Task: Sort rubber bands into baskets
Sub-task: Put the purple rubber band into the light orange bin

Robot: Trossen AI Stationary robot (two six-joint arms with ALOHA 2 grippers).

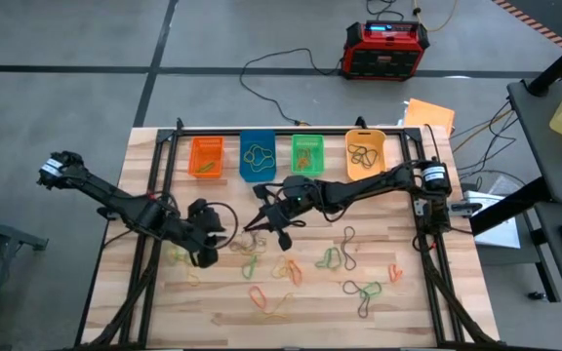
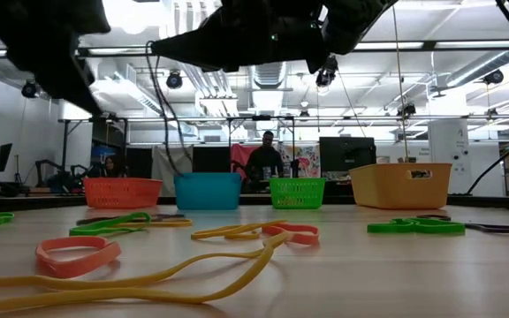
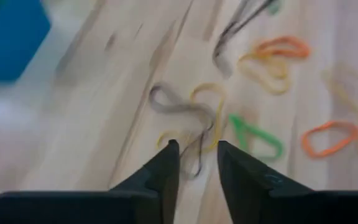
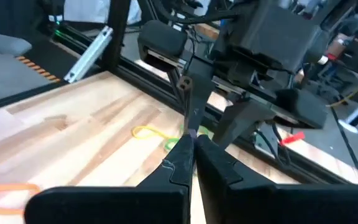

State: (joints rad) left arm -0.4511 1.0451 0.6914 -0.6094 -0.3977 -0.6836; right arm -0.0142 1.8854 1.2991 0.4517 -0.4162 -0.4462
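Observation:
Four baskets stand in a row at the table's far edge: orange (image 1: 206,156), blue (image 1: 258,156), green (image 1: 307,153) and yellow-orange (image 1: 366,151), each with bands inside. Several loose rubber bands (image 1: 330,258) in green, orange, yellow and black lie on the near half of the table. My left gripper (image 1: 208,236) is open above a grey-and-yellow tangle of bands (image 3: 188,118), its fingertips (image 3: 197,155) clear of it. My right gripper (image 1: 266,222) is shut (image 4: 191,146) above the table's middle, in front of the blue basket. My right gripper's fingertips are closed together, and a small dark bit (image 4: 191,132) shows at their ends. I cannot tell whether it is a rubber band or something behind them.
A red-and-black box (image 1: 386,49) and cables lie on the floor beyond the table. Black frame rails (image 1: 427,224) run along the table's left and right sides. The two grippers are close together at mid-table. A person stands far behind the baskets (image 2: 265,159).

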